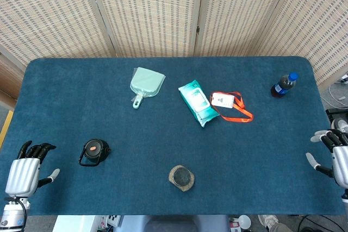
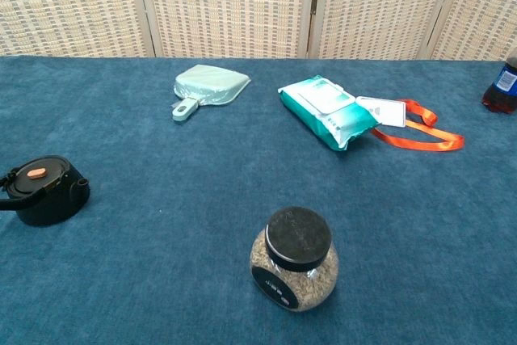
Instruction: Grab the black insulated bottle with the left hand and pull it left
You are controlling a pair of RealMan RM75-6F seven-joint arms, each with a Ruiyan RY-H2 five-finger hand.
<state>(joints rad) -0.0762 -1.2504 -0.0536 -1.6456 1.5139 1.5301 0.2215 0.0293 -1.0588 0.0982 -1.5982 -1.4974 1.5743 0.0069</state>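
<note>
Nearest the robot, the left hand hung at the near left corner of the table, empty, its fingers loosely spread and the thumb held out to the side; it touched nothing. That posture suited a hand parked at rest, not one set for a grasp. The right hand sat at the near right edge in much the same state, empty with fingers apart, well away from all objects, which accords with a task that gives it no part. Neither hand appeared in the chest view.

Also at the near edge, near the centre, a squat jar with a black lid and a grainy filling stood upright.

The black insulated bottle stood upright on the left side of the table, just beside the left hand and slightly farther in, its lid bearing an orange button and a carry loop lying toward the left. In my judgement its placement close to the left hand left only a short reach, and some cloth remained to its left for the pull. The grasp had not begun.

Farther back lay a pale green dustpan, handle toward the robot, then a teal pack of wipes with a badge on an orange lanyard touching its right end. At the far right stood a blue-capped drink bottle.
</note>
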